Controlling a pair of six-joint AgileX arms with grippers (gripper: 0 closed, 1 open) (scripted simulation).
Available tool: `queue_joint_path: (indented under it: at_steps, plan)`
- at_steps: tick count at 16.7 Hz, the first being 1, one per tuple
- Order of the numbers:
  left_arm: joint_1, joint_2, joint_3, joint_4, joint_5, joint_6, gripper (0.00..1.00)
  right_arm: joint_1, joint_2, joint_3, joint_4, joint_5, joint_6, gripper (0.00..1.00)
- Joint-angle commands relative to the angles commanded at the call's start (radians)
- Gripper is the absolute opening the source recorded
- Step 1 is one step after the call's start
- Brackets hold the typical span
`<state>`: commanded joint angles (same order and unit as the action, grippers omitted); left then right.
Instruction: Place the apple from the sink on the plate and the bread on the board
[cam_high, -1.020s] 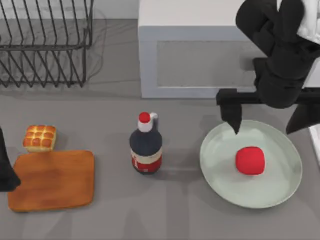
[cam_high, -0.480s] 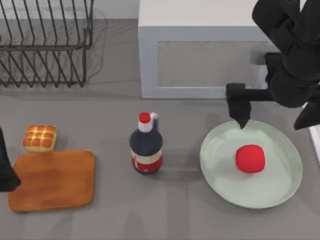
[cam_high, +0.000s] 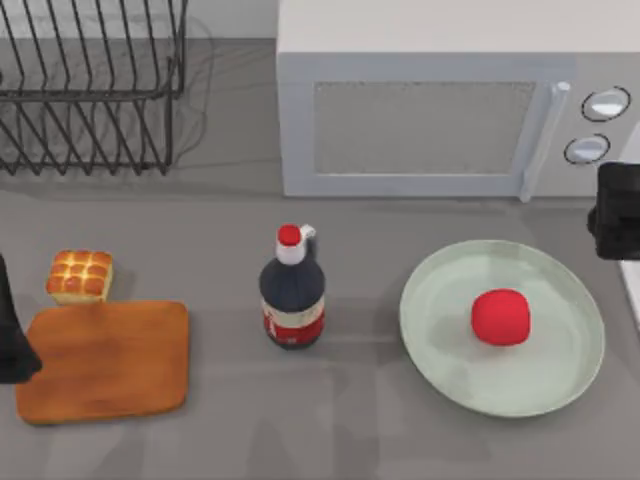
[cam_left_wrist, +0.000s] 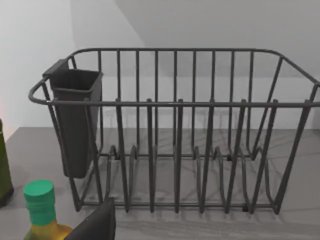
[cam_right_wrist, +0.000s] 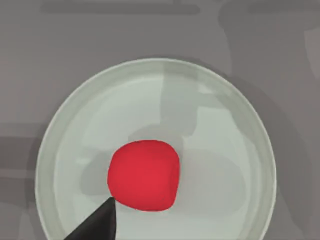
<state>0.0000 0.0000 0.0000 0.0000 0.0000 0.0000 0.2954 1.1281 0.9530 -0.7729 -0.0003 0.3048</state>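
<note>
Now finding the small bright-red rounded apple (cam_high: 501, 318) lying mid-dish on the large round mint-green plate (cam_high: 436, 330), and the square golden-brown bread (cam_high: 79, 276) waiting on the table just beside the flat orange-brown wooden board (cam_high: 105, 360). Risking shoving the bread away with a low approach from the left gripper (cam_high: 12, 335) hovering beside the board, or dropping it half over the board's edge. Leaving the right gripper (cam_high: 618, 212) at the table's right edge; not being able to tell either one's grip state.

One apple (cam_high: 501, 318), one plate (cam_high: 440, 355), one bread (cam_high: 79, 276), one board (cam_high: 104, 360). One dark bottle (cam_high: 292, 293) with red cap between board and plate. One microwave (cam_high: 420, 110) with two knobs (cam_high: 606, 104). One wire rack (cam_high: 90, 85) holding one cup (cam_left_wrist: 75, 120). One green-capped bottle (cam_left_wrist: 41, 210).
</note>
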Motion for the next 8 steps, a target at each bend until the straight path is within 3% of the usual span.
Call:
queue_joint_path:
  at_steps: [8]
  plan:
    - [0.000,0.000,0.000,0.000,0.000,0.000,1.00,-0.196,-0.791,-0.645,0.512,0.000,-0.202,1.00]
